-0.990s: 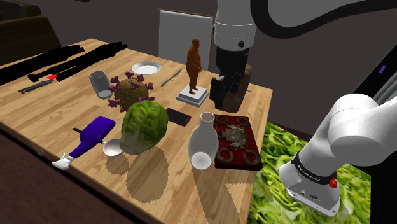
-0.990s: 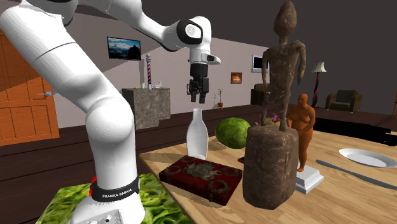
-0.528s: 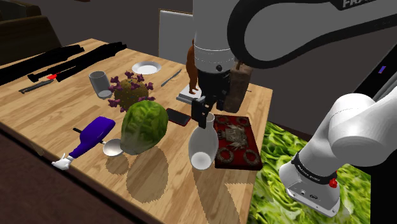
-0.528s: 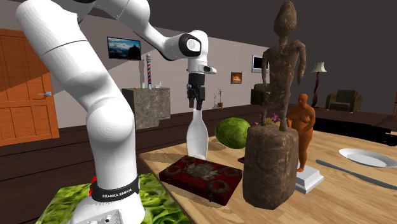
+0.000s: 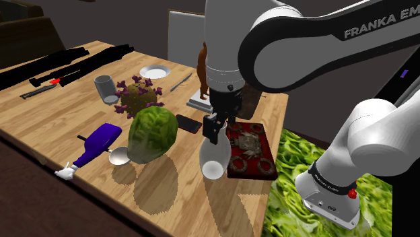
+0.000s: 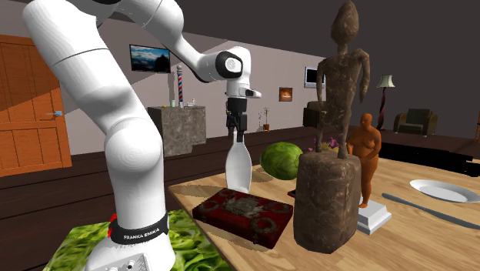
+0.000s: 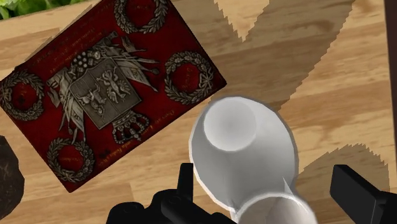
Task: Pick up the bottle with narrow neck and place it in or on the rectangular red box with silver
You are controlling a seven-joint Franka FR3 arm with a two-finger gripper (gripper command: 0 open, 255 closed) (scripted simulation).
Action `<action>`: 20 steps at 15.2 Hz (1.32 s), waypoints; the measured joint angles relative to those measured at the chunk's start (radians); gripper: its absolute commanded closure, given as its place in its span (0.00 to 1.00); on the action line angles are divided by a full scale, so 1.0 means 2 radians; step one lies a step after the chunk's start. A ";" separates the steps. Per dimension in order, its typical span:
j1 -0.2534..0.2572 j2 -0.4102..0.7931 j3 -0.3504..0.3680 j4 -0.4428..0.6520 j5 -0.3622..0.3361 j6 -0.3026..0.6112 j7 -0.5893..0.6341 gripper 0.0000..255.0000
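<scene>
Right, grasp step: my black two-finger gripper [image 7: 270,191] sits open astride the neck of the white narrow-necked bottle [image 5: 213,158], gripping nothing. The bottle stands upright, touching-close on the shoulder view's left of the red rectangular box with silver crest [image 5: 252,151]. Next I should close on the neck, then lift.

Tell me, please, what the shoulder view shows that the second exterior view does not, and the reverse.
Shoulder view's own: a grey cup, a purple tool, a phone. Second exterior view's own: an orange door, a lamp. Shared: the white bottle, the red box, the gripper around the bottle's neck, a plate, a brown figurine.
</scene>
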 measured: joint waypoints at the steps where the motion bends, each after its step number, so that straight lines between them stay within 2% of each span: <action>1: 0.000 0.000 0.000 0.000 0.000 0.001 0.000 0.00; 4: 0.000 0.001 0.000 0.000 0.000 0.001 0.000 0.00; 5: 0.000 0.001 0.000 0.000 0.000 0.001 0.000 1.00; 15: 0.000 0.001 0.000 0.001 0.000 0.002 0.000 1.00; 20: 0.000 -0.009 -0.006 0.020 -0.002 -0.029 -0.001 1.00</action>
